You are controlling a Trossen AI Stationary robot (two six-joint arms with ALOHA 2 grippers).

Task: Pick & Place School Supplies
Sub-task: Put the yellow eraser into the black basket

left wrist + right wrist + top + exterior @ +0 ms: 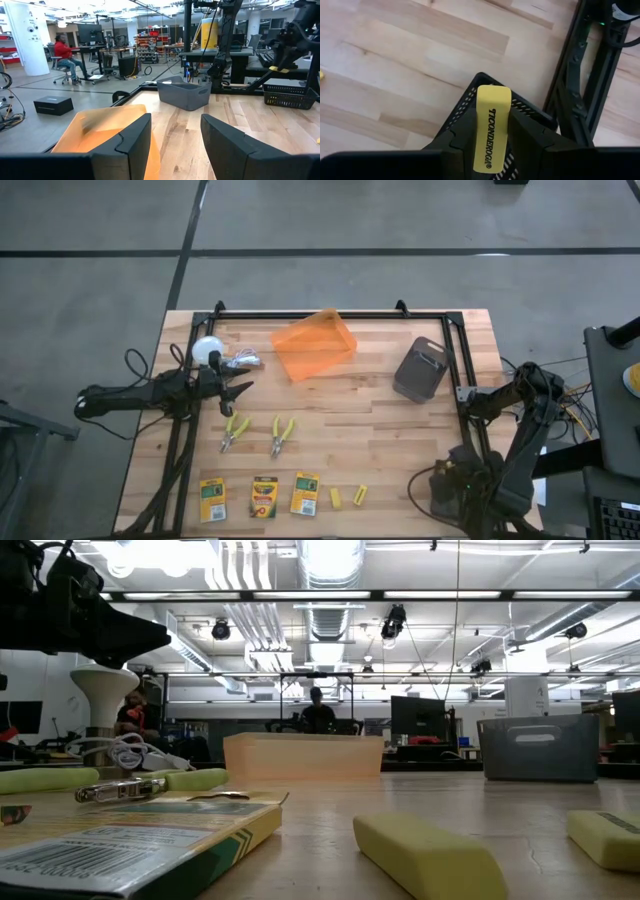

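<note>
A yellow block (490, 129) is held upright between the fingers of the right gripper (490, 145), above a dark mesh basket (530, 111) mostly hidden behind them. The left gripper (175, 145) is seen with fingers parted and nothing between them, by the orange bin (314, 345). Three crayon boxes (264, 497), two pliers (283, 434) and two blocks (348, 497) are laid out near the table's (380, 420) front edge.

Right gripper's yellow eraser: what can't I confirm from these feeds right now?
- Right gripper, shut on the yellow eraser: high view hides it under its own arm, so its place over the dark mesh basket is unclear.
- Grey bin's inside: wrist view cuts it off.
- Orange bin contents: low view shows only its wall.
</note>
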